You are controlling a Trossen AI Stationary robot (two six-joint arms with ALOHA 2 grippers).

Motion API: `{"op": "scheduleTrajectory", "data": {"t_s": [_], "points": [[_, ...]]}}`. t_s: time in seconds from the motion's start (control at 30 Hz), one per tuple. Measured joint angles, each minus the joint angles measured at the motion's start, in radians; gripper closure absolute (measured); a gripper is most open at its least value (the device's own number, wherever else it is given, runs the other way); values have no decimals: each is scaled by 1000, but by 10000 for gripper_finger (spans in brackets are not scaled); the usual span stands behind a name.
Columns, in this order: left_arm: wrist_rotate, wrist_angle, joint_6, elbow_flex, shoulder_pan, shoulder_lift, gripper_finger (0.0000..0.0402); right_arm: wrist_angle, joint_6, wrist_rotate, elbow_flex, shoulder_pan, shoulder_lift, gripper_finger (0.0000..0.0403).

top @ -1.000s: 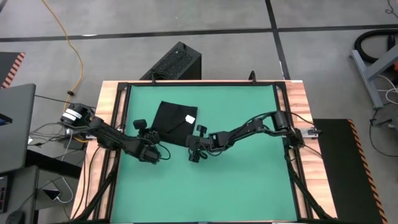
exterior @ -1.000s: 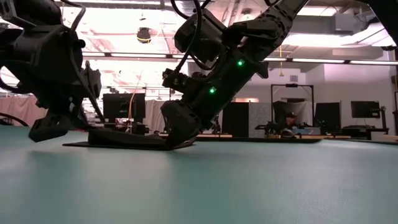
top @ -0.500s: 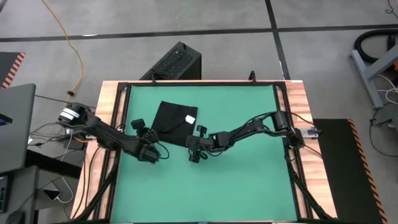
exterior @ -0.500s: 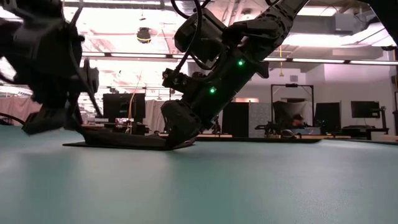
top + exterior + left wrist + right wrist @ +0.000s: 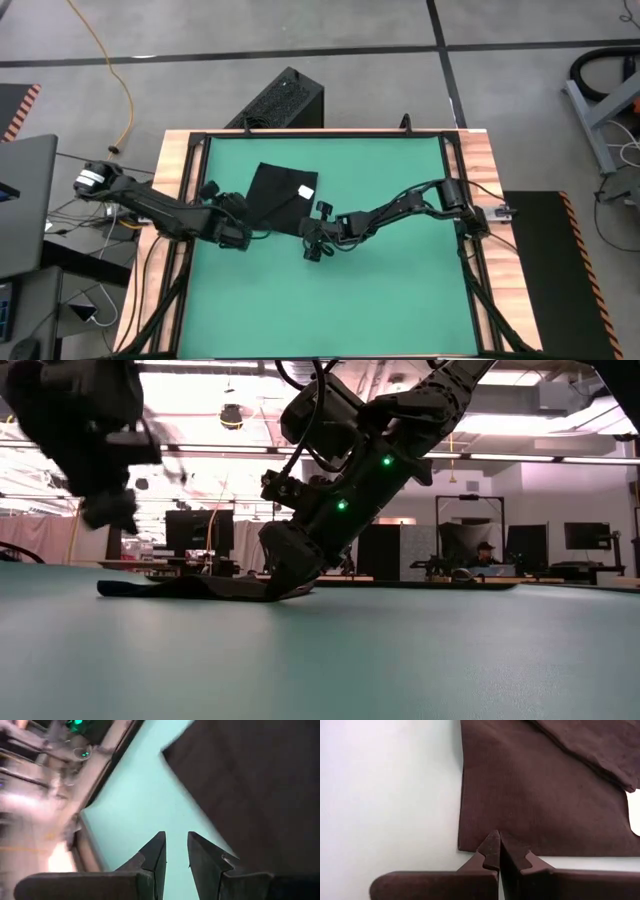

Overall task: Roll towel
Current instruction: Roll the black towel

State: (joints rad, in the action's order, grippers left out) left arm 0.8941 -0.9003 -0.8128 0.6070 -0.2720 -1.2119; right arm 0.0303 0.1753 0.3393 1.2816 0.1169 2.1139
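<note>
The black towel [image 5: 278, 195] lies mostly flat on the green table [image 5: 400, 290], with its white tag [image 5: 306, 190] near its right corner. It also shows in the low view [image 5: 190, 589]. My right gripper [image 5: 497, 838] is shut, with its tips down at the towel's right edge. It slants down to that spot in the low view [image 5: 288, 588]. My left gripper [image 5: 176, 845] is slightly open and empty. It hangs above the table [image 5: 105, 510] just left of the towel's near-left edge [image 5: 200, 810]. My right gripper's shut fingertips [image 5: 492, 842] lie on the towel's right edge [image 5: 480, 845], close to its near corner [image 5: 460, 849]. They slant down from the table's right side. The towel stays flat on the table there. I cannot tell whether any cloth is between the fingers.
A black ribbed box [image 5: 280, 100] stands on the floor beyond the table's far edge. A laptop [image 5: 20, 200] and cables lie off the table's left side. Open green table lies in front of and to the right of the towel.
My left gripper has come up off the towel's left edge, well above the table. The towel's left edge, which lay flat, now stands a little raised. My right gripper has kept still.
</note>
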Motion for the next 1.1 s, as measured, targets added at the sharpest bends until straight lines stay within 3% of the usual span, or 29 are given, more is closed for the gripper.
{"op": "scheduleTrajectory", "data": {"t_s": [0.1, 0.27, 0.4, 0.6, 0.87, 1.1], "points": [[-37, 236, 200, -28, 3, 80, 332, 1, 0, 0, 0, 0, 0, 383], [-277, 602, 658, -80, 96, 127, 332, 0, 0, 0, 0, 0, 0, 383], [-383, 690, 880, -78, 185, 85, 331, 1, 0, 0, 0, 0, 1, 383], [-551, 722, 973, -66, 315, 7, 297, 1, 0, 0, 0, 0, 1, 383], [-554, 821, 1032, -66, 376, -136, 235, 5, 0, -1, 0, 0, 1, 383], [-532, 859, 1018, -66, 375, -236, 225, 5, 0, -1, 0, 0, 1, 383]]}}
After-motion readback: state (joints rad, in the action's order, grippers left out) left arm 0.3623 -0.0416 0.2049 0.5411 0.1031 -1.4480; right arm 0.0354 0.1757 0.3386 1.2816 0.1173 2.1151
